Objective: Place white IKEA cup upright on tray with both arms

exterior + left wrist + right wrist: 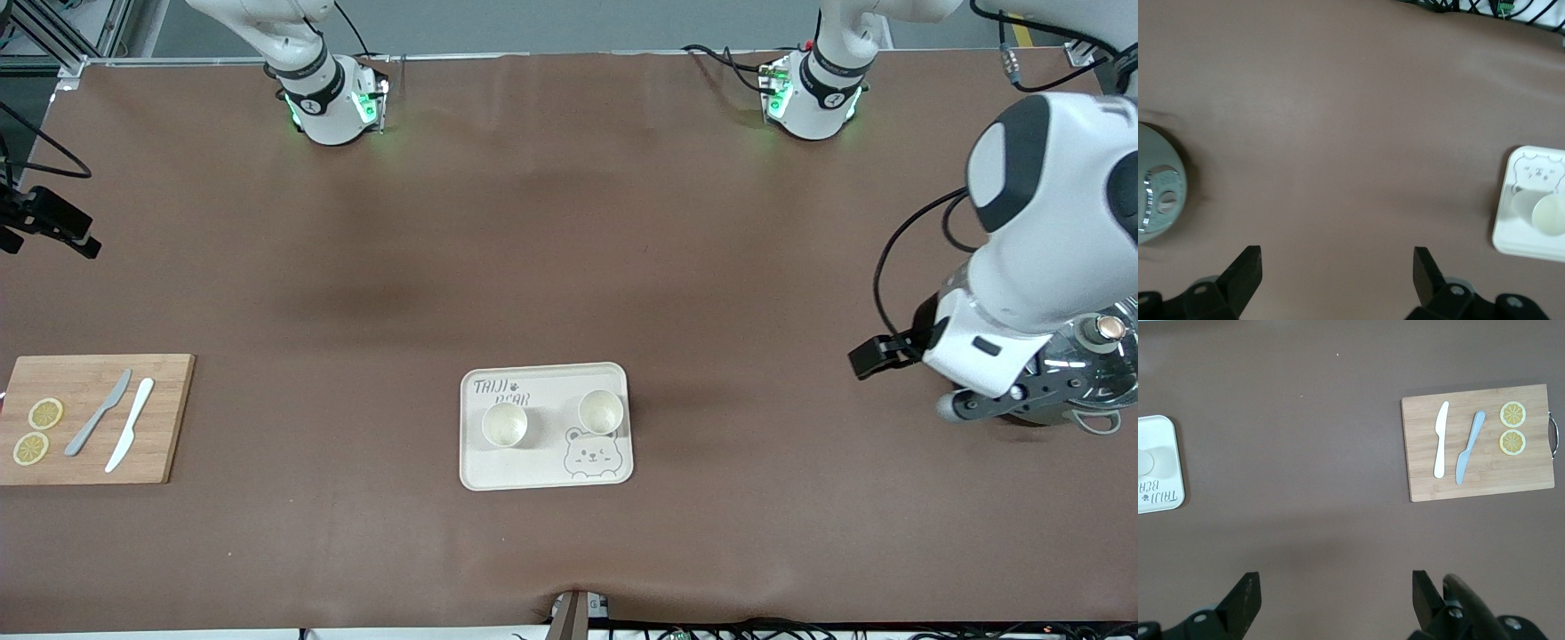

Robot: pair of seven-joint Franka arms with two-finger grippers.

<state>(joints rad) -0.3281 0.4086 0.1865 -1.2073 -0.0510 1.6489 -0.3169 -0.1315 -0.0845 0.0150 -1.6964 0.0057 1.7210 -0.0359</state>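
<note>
While two white cups stood upright on the cream tray [545,471] (its bear face at the edge nearest the front camera), we saw one cup [505,426] toward the right arm's end and the other cup [600,412] toward the left arm's end, apart from each other. At the right arm's end of the table lay a wooden cutting board [169,418] carrying a grey knife [98,412], a white knife [130,436] and two lemon slices [37,431]. We found the left gripper [1337,273] spread wide, empty, over bare table beside a glass pot lid [1095,356]. The right gripper [1336,597] hung spread and empty above the brown mat.
</note>
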